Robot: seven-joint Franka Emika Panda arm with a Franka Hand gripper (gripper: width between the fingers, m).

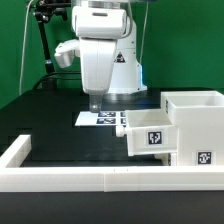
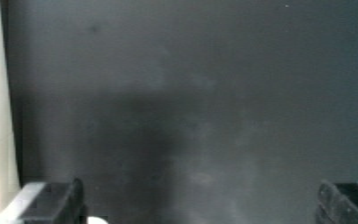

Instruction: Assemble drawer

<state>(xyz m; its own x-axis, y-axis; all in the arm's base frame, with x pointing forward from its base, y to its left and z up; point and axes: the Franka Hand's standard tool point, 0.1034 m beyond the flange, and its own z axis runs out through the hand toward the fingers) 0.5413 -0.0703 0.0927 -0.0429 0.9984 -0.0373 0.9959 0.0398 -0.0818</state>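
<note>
The white drawer housing stands at the exterior view's right, open-topped, with a tag low on its front. A small white tray with a black-and-white tag sticks out of its side toward the exterior view's left. My gripper hangs over the dark table to the exterior view's left of the tray, near the marker board, apart from the drawer. In the wrist view its two dark fingertips stand wide apart with only bare dark table between them; the gripper is open and empty. A second tray is closed, its knob in view below the open one.
The marker board lies flat on the table behind the gripper. A low white border wall runs along the front and the exterior view's left. A black stand and cables rise at the back.
</note>
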